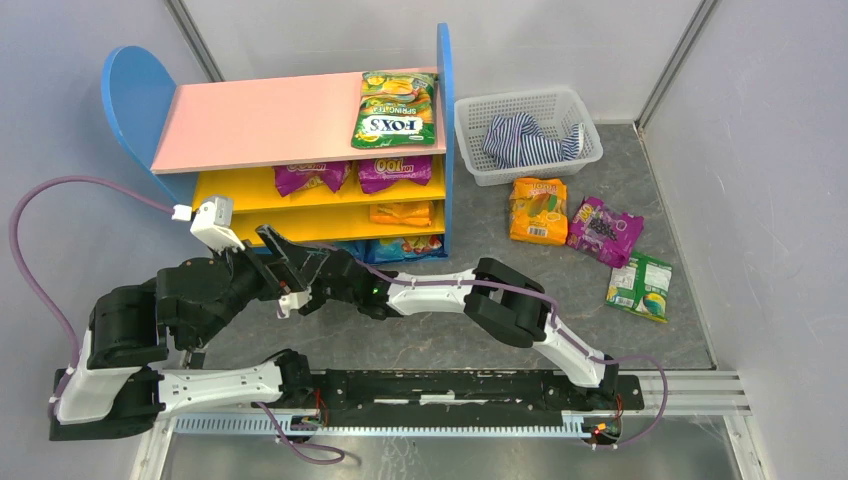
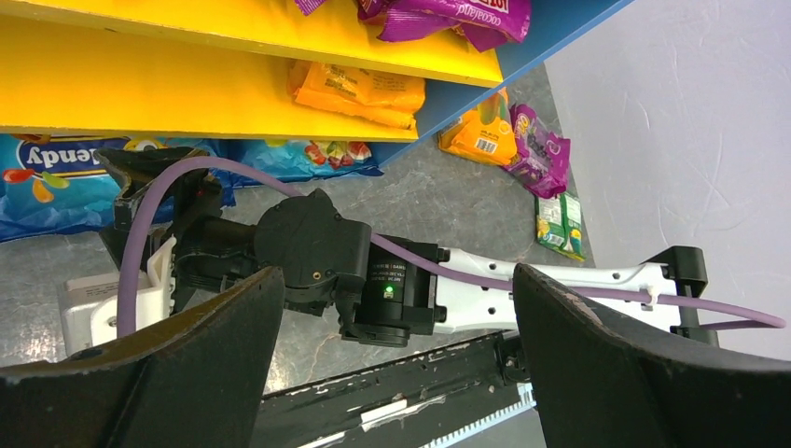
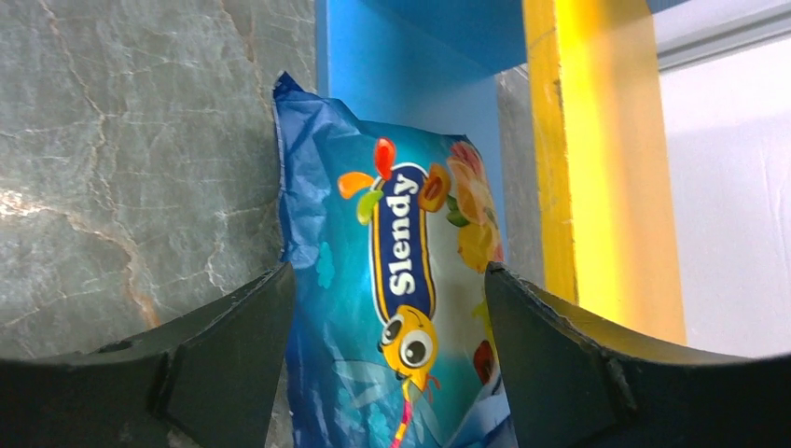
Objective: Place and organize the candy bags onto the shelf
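The shelf has a green-yellow FOX'S bag on its pink top board. Two purple bags lie on the upper yellow board and an orange bag on the one below. My right gripper is open. Its fingers straddle a blue "Slendy" bag lying flat at the shelf's bottom level. That bag also shows in the left wrist view, beside a second blue bag. My left gripper is open and empty, hovering over the right arm's wrist.
Three loose bags lie on the table right of the shelf: orange, purple and green. A white mesh basket holding a blue-white striped cloth stands at the back right. Both arms cross in front of the shelf's lower left.
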Motion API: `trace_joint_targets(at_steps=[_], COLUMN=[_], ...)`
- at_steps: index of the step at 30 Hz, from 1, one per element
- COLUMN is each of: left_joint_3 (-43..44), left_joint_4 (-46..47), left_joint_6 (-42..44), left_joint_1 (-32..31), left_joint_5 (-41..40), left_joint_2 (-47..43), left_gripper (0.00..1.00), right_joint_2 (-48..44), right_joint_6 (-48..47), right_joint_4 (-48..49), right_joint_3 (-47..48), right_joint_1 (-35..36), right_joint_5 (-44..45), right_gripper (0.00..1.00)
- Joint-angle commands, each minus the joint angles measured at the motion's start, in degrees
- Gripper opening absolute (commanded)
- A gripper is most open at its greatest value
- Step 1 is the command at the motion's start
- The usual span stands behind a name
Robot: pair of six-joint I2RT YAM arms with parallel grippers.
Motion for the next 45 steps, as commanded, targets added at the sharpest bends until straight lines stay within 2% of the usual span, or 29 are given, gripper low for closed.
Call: trace_joint_targets(at_steps=[1,5,9,16,24,27,39,42,45], left_joint_3=[-0.6,-0.1,-0.1,-0.6,-0.3,-0.3,0.5,0.2,0.0], left_joint_4=[2.3,2.1,2.1,2.2,2.2,2.2,2.8,3.1,3.4], left_joint_6=[-2.1,-1.7,-1.6,-1.7,-1.4,-1.5,-0.5,-0.5,-0.8], left_joint_1=[0.0,0.1,0.1,0.1,0.1,0.1,0.1,0.1,0.1], left_joint_5=[-1.0,-0.9,-1.2,-1.7,-1.6,-1.7,-1.9,-1.7,-1.0], left_joint_2=[-0.1,0.1,-0.1,-0.5,0.3,0.4,2.7,3.0,3.0], left_gripper=[0.97,0.97,0.97,0.98,0.98,0.98,1.00,1.00,1.00], right_joint_2=[3.2,6.6,9.7,11.2,17.3,19.7,22.5,21.8,18.0], right_joint_6=[0.8,0.8,0.7,0.2,2.9,4.1,5.3,4.7,4.6], right_joint_4=[0.0,-0.8,1.4,5.2,5.3,3.6,2.7,2.6,2.8], right_joint_3=[3.9,7.6,10.6,11.4,19.6,23.7,27.3,27.1,22.6], right_joint_1=[0.2,0.0,-0.3,-0.5,-1.9,-2.8,-5.7,-5.8,-5.2], right_joint_5=[-2.4,-1.8,2.5,7.9,12.5,12.8,14.7,14.5,11.0], right_gripper=[0.81,0.80,0.64,0.59,0.46,0.44,0.39,0.39,0.43])
